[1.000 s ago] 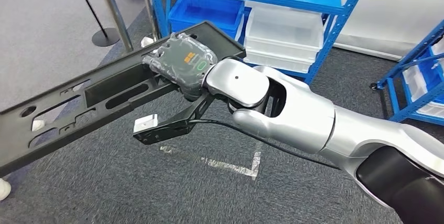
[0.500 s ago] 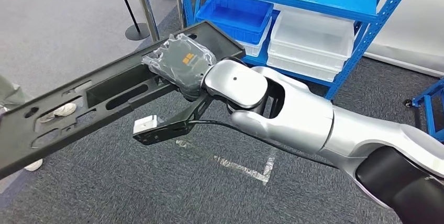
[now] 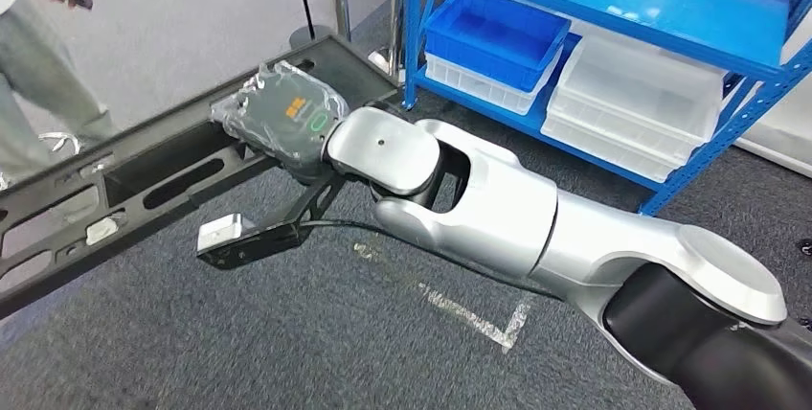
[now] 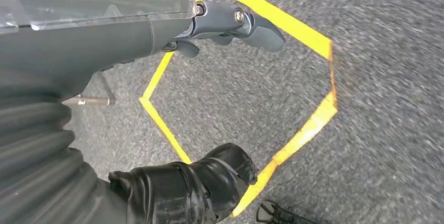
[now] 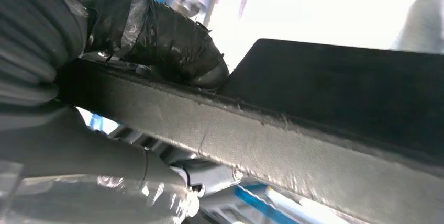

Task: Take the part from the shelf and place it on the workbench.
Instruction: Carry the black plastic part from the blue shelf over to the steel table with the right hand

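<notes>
R hand carrying long black part over floor.
Person far left on grey carpet; part runs from left edge to R hand, fingers wrapped round its rim, held off the ground. Blue shelf w/ bins behind, right. L hand hangs over yellow floor tape, fingers apart, holding nothing.

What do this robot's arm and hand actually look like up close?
The right arm is smooth silver shells with a black section near the shoulder and a thin black cable beneath. The right hand is grey, wrapped in clear plastic, with orange and green markings; its fingers look dark and taped.
</notes>
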